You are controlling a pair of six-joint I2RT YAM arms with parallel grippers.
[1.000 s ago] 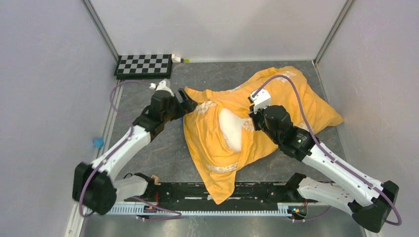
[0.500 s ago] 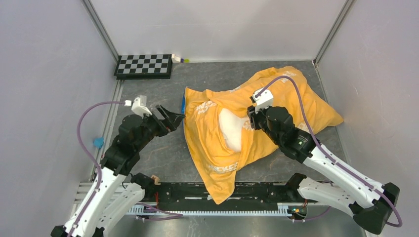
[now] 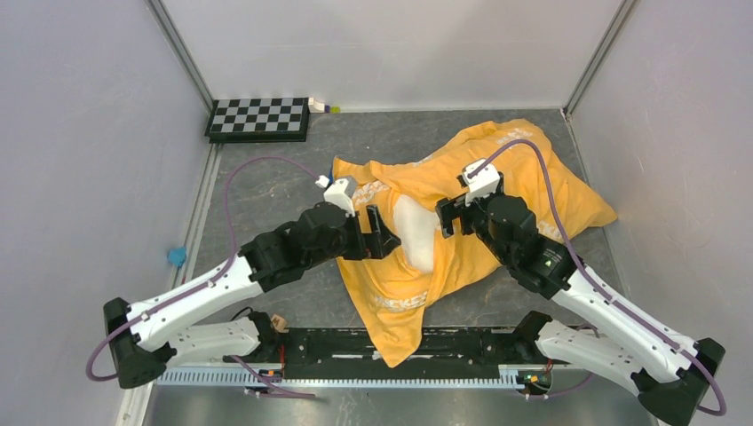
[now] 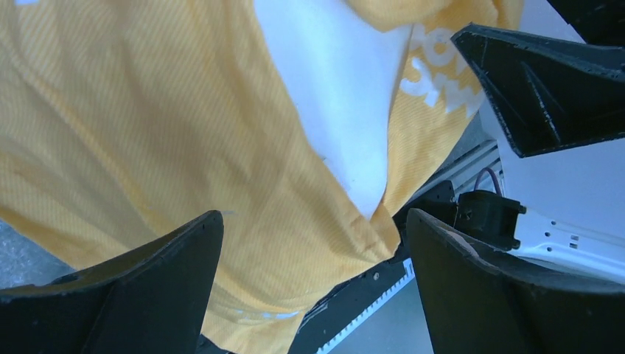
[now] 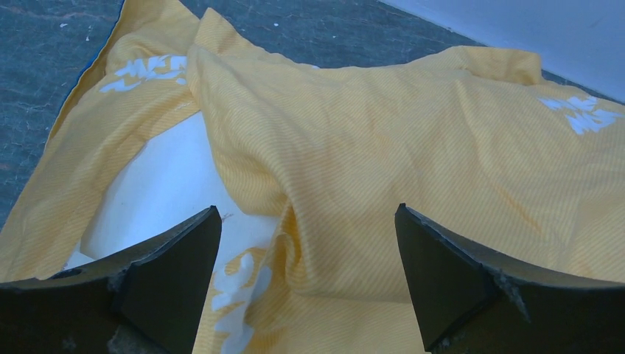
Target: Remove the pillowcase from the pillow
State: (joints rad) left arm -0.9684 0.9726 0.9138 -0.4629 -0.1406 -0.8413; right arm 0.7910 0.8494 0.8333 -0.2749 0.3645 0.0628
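Observation:
The pillowcase [image 3: 524, 182] lies crumpled across the table, orange-yellow side with white lettering up. The white pillow [image 3: 416, 232] shows through its gaping mouth in the middle. My left gripper [image 3: 384, 232] hovers open over the left flap, just left of the bare pillow. In the left wrist view its fingers straddle yellow pillowcase [image 4: 147, 125] and a strip of pillow [image 4: 332, 96]; nothing is held by the left gripper [image 4: 313, 221]. My right gripper [image 3: 450, 216] stands open at the mouth's right edge. In its wrist view the right gripper [image 5: 306, 210] spans a raised fold of pillowcase [image 5: 413, 147] beside the pillow [image 5: 169, 184].
A checkerboard [image 3: 258, 118] lies at the back left corner with a small object [image 3: 324, 106] beside it. A small blue thing [image 3: 177, 256] sits by the left wall. The black base rail [image 3: 462, 342] runs along the near edge, with a pillowcase corner draped onto it.
My left arm has swung from the pillowcase's left edge across to the mouth by the bare pillow. My right gripper has opened.

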